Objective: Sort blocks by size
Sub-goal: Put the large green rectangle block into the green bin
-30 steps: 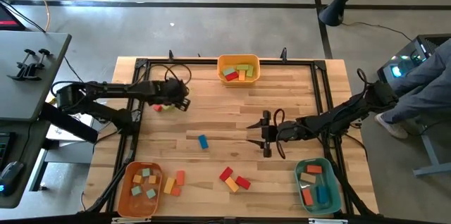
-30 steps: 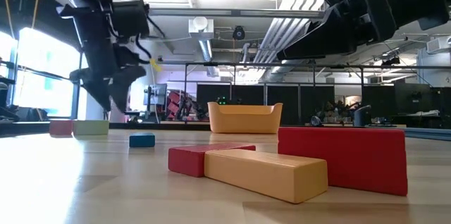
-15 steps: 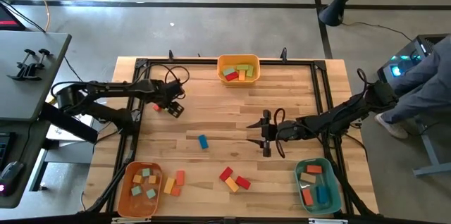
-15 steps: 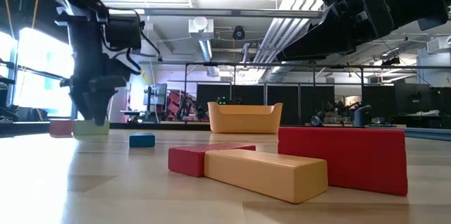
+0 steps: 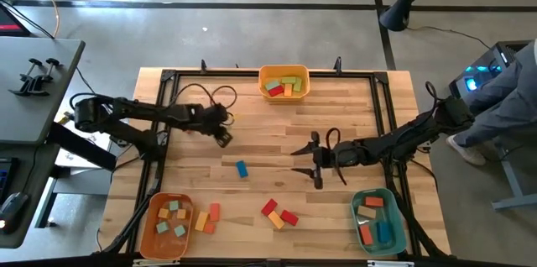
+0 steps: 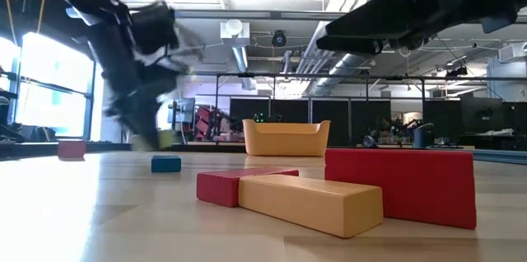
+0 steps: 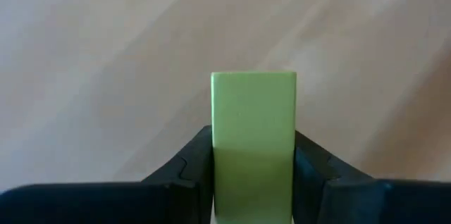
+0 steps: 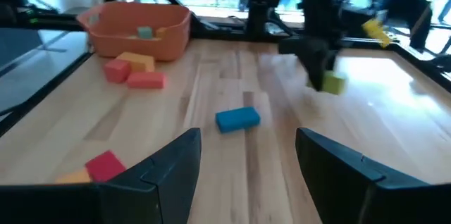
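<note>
My left gripper [image 5: 222,137] is at the table's left, shut on a light green block [image 7: 253,139], which also shows in the low view [image 6: 165,138] and the right wrist view [image 8: 332,83]. A small red block [image 6: 72,148] rests on the table to the left of it. Farther toward the middle, a blue block [image 5: 242,169] lies flat on the wood. My right gripper [image 5: 295,159] hovers open right of centre, pointing toward the table's left, with nothing between its fingers [image 8: 176,164]. My left gripper pinches the green block by its two opposite long sides [image 7: 218,160] between its two fingers [image 7: 190,171]. The fingers slant down from above and from the table's left. The block's free end sticks out past the fingertips, and the block hangs just clear of the table.
A yellow bin [image 5: 284,81] with blocks stands at the far edge, an orange bin [image 5: 168,225] at the near left and a teal bin [image 5: 377,221] at the near right. Red and yellow blocks [image 5: 277,214] lie near the front, with orange ones [image 5: 205,218] beside the orange bin.
My left gripper has dropped onto the green block, taken hold of it and carried it off the table toward the right and near side, turning its wrist on the way. The red block has stayed where it was.
</note>
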`<state>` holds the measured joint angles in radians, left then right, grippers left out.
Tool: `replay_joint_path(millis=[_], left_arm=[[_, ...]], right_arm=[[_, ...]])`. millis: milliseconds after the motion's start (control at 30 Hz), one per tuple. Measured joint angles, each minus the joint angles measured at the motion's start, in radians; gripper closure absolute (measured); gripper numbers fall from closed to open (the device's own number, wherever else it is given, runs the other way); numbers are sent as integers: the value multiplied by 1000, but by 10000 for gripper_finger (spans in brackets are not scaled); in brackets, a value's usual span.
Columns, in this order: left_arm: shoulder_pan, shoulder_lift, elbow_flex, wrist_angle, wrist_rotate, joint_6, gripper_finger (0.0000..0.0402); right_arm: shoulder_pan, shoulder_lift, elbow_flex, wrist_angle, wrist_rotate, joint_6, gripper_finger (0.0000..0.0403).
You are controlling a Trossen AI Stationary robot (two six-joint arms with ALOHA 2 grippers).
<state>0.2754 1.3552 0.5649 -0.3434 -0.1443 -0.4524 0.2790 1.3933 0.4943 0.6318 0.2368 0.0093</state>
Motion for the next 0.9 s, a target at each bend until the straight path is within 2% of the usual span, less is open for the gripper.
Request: replay_joint_path(millis=[167, 300, 367, 500, 633, 767, 900], left_arm=[[-185, 0, -34, 521, -25, 67, 301], [-344, 20, -81, 981, -61, 197, 301], [-421, 34, -90, 1109, -99, 287, 301], [-550, 66, -52, 1154, -242, 410, 301], [-640, 119, 7, 1152, -345, 489, 301], [-681, 181, 77, 1155, -368, 544, 301], [-699, 237, 140, 1153, -379, 575, 301]], right_arm=[[1, 48, 0, 18, -10, 22, 175], [1, 174, 0, 199, -9, 84, 175], [1, 233, 8, 340, -8, 88, 175], [-10, 271, 35, 512, 43, 122, 175], [-26, 254, 74, 524, -9, 115, 175], [-28, 244, 130, 497, -107, 56, 175], [-23, 232, 188, 396, -178, -26, 175]])
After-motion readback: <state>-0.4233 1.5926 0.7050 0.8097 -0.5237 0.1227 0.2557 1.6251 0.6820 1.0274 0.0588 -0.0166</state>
